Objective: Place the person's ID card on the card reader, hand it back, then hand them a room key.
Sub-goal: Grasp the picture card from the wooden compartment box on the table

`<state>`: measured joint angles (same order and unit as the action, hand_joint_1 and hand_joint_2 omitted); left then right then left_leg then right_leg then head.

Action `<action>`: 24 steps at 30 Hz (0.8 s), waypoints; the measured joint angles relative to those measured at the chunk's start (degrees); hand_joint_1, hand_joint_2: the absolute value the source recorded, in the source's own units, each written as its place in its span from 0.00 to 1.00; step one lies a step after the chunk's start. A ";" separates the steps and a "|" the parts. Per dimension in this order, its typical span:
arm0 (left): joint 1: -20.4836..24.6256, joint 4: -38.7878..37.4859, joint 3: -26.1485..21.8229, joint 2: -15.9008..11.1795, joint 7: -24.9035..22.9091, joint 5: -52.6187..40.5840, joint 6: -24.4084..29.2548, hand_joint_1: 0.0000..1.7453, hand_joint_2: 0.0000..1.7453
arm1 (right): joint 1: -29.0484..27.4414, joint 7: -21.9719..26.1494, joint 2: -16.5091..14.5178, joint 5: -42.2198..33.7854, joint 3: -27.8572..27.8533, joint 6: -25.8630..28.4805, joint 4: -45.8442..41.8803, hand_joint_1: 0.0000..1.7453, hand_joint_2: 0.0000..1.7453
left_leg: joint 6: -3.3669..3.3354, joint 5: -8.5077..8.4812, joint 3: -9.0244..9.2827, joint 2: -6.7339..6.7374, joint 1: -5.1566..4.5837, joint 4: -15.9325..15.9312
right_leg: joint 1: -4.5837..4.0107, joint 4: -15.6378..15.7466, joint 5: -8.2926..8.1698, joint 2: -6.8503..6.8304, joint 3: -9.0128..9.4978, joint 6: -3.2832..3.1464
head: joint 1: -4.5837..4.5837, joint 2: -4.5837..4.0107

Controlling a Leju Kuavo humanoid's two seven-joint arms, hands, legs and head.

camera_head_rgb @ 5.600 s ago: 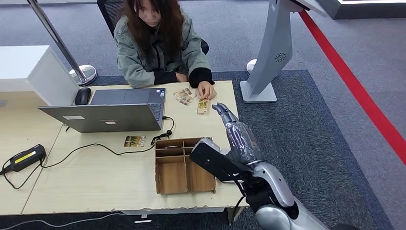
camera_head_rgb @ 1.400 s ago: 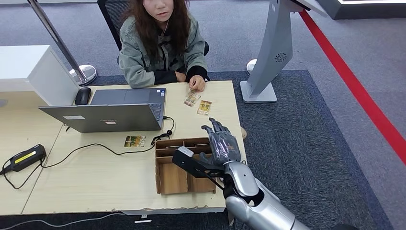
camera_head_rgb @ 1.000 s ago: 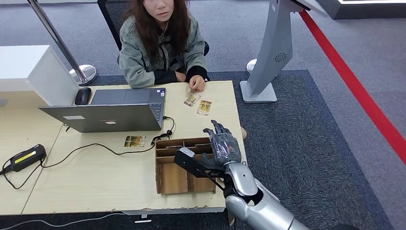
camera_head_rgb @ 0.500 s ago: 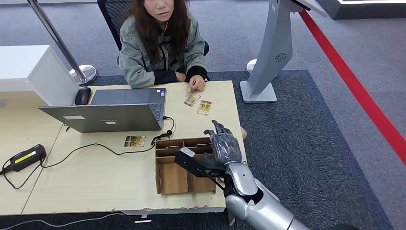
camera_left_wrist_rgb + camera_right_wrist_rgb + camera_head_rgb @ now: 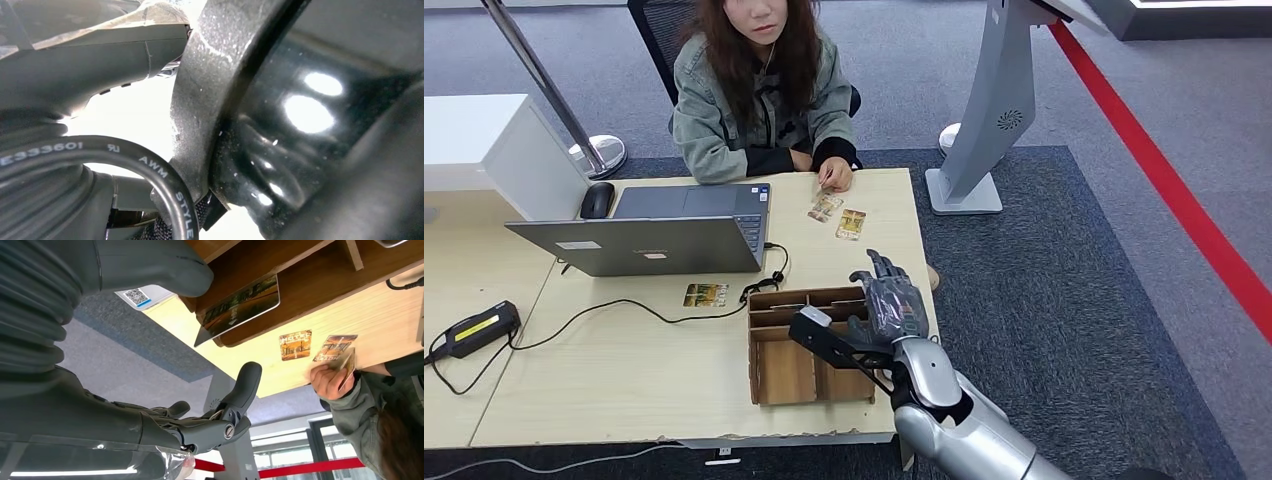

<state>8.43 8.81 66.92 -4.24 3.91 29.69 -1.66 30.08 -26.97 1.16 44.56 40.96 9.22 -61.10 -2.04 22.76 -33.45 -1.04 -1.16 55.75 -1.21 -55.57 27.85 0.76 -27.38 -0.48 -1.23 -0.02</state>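
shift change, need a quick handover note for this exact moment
Right hand: open, fingers apart, holding nothing, hovering above the wooden organizer.
Left hand: its state cannot be told.
Two cards lie on the desk in front of the person, whose hand holds another. One card lies by the laptop. A card stands in the organizer.
Done: unclear from here.
Left: likely take a room key from the organizer and hand it over.

Grey carpet floor [image 5: 1044,300], darker rug under the light wood bench [image 5: 624,370]. Red barrier belt [image 5: 1174,190] upper right. Grey kiosk stand [image 5: 994,110] top centre-right; chrome stanchion [image 5: 554,100] upper left.
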 joint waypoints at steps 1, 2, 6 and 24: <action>0.01 0.00 -0.01 0.01 0.00 -0.02 0.00 0.00 1.00 | 0.02 0.04 -0.08 0.03 0.00 0.02 0.13 0.38 1.00 | 0.00 0.00 0.00 0.00 0.00 0.00 | 0.00 0.00 0.00 0.00 0.00 0.00 | 0.00 0.00; 0.02 0.00 -0.01 0.02 0.00 -0.03 -0.01 0.00 1.00 | 0.04 0.07 -0.14 0.05 0.00 0.04 0.26 0.38 1.00 | 0.00 0.00 0.00 0.00 0.00 0.00 | 0.00 0.00 0.00 0.00 0.00 0.00 | 0.00 0.00; 0.06 0.00 0.01 0.18 0.00 -0.08 -0.01 0.00 1.00 | 0.21 0.09 -0.43 0.08 -0.01 0.05 0.85 0.38 1.00 | 0.00 0.00 0.00 0.00 0.00 0.00 | 0.00 0.00 0.00 0.00 0.00 0.00 | -0.01 0.00; 0.33 0.00 0.03 0.31 0.00 -0.81 -0.04 0.00 1.00 | 0.71 0.24 -1.84 0.38 0.04 0.04 3.43 0.40 1.00 | 0.00 0.00 0.00 0.00 0.00 0.00 | 0.00 0.00 0.00 0.00 0.00 0.00 | 0.00 0.00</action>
<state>8.76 8.81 66.95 -3.93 3.91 28.88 -1.70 30.79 -26.73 -0.68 44.94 41.00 9.26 -57.66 -2.04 22.76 -33.45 -1.03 -1.16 55.75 -1.21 -55.57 27.85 0.76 -27.38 -0.48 -1.23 -0.02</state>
